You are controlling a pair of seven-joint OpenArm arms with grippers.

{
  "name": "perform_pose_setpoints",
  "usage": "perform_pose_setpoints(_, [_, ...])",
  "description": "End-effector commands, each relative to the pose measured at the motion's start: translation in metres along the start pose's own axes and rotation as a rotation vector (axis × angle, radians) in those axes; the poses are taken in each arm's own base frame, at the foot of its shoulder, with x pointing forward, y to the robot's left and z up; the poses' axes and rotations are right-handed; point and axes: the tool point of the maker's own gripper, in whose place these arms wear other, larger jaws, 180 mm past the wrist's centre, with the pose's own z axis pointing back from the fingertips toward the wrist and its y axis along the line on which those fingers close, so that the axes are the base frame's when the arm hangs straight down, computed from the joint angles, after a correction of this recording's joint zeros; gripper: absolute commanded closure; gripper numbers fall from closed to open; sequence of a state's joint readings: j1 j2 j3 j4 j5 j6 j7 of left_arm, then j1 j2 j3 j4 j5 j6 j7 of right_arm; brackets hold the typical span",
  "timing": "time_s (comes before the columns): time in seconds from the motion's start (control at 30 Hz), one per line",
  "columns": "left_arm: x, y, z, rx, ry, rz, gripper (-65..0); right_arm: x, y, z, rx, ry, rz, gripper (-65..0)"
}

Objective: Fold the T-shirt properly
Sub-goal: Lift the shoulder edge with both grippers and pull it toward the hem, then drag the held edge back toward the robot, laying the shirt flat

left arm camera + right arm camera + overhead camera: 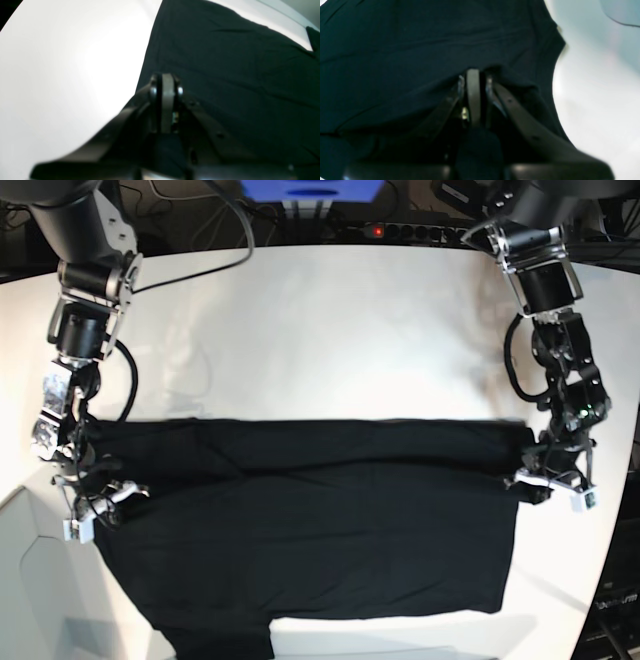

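The T-shirt (pixel 310 525) lies spread across the near half of the white worktop (pixel 320 330), plain black side up, creased; right pincer (pixel 95 498) pinches its edge; left pincer (pixel 548 477) is pressed together at the opposite edge, grip uncertain; cables (pixel 400 228) run behind.

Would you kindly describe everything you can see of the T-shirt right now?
The T-shirt is plain black soft cloth, no print showing, spread flat and wide on the white table, lightly creased. An upper band looks folded over along a straight crosswise line. A sleeve pokes out at the near edge. The left gripper and right gripper sit at its opposite ends, fingers shut; in the right wrist view cloth bunches around the closed fingers.
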State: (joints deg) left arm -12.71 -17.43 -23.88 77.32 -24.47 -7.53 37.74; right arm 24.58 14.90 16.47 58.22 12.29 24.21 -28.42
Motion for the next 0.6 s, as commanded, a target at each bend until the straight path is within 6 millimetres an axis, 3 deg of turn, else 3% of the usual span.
perform_pose_setpoints(0.0, [0.026, -0.001, 0.002, -0.004, -0.069, -0.012, -7.3, 0.030, -0.004, 0.003, -0.006, -0.075, 0.006, 0.0])
perform_pose_setpoints(0.13, [0.026, 0.000, 0.002, -0.003, -0.069, -0.006, -23.9, 0.027, -0.004, 0.003, -0.005, -0.067, 0.006, -12.3])
perform_pose_setpoints(0.23, [0.027, -0.002, 0.004, -0.011, -0.076, -0.009, -31.2, 0.028, -0.005, 0.004, -0.007, -0.072, 0.008, -24.6])
perform_pose_setpoints(0.33, [0.035, -0.002, 0.010, -0.009, -0.101, -0.017, -33.5, 0.035, -0.013, 0.010, -0.022, -0.085, 0.024, -31.2])
perform_pose_setpoints(0.5, [0.008, 0.030, 0.025, 0.058, -0.069, 0.013, -33.6, 0.022, -0.012, 0.030, -0.034, -0.101, 0.078, -32.4])
perform_pose_setpoints(0.57, [-0.015, 0.039, 0.024, 0.075, -0.020, 0.027, -33.6, 0.015, -0.010, 0.039, -0.036, -0.102, 0.100, -32.5])
